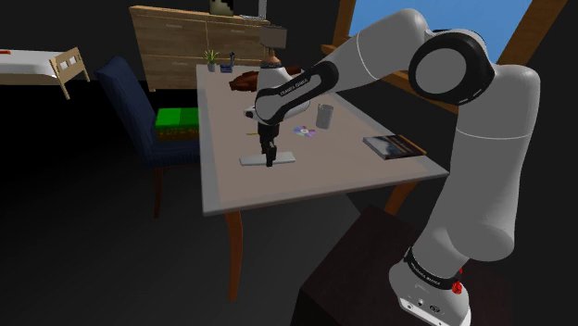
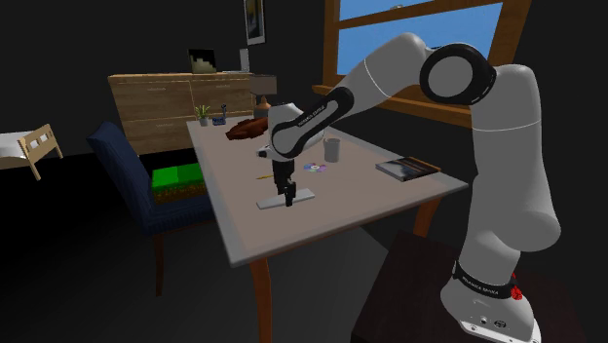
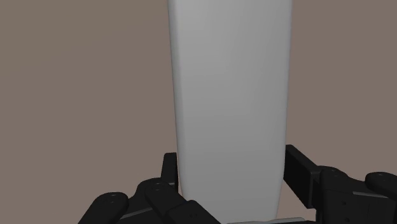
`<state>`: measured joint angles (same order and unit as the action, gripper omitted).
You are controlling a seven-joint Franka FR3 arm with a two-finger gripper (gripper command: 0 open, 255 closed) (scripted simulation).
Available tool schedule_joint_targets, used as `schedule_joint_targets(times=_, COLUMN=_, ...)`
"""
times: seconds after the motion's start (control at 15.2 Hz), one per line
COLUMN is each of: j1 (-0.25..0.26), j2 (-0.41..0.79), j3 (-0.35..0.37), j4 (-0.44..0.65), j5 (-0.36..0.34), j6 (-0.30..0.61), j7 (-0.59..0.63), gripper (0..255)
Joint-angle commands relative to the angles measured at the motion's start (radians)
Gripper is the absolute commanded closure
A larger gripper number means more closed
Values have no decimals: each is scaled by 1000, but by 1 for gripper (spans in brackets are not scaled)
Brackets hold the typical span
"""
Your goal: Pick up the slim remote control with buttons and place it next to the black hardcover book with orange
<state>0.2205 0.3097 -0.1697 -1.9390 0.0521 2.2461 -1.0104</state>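
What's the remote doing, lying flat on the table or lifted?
Lying flat: the grey remote rests on the table in both exterior views, with the gripper down at its middle.

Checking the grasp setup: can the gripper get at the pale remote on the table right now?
Likely yes: the gripper hangs right over the remote, which lies flat on the table, with the cup standing well apart.

Looks like a bedroom in someone's house: wooden-legged table [image 1: 278,185] with a wooden dresser [image 1: 176,42] just behind it, a blue armchair [image 1: 130,102] beside it, a bed [image 1: 37,65] well off, and a window [image 2: 409,29] nearby.
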Motion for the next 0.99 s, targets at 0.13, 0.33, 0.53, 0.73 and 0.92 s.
schedule_joint_targets(times=0.13, j1=0, j2=0, j3=0, j4=0, j5=0, j6=0, j7=0, gripper=255)
schedule_joint_targets(times=0.33, j1=0, j2=0, j3=0, j4=0, j5=0, j6=0, j7=0, gripper=255)
schedule_joint_targets(times=0.53, j1=1, j2=-21, j3=-2, j4=13, j5=-5, j6=-34, j7=3, gripper=255)
schedule_joint_targets(times=0.73, j1=3, j2=-41, j3=-3, j4=29, j5=-10, j6=-69, j7=6, gripper=255)
schedule_joint_targets(times=0.92, j1=4, j2=-59, j3=-5, j4=46, j5=-14, j6=-105, j7=8, gripper=255)
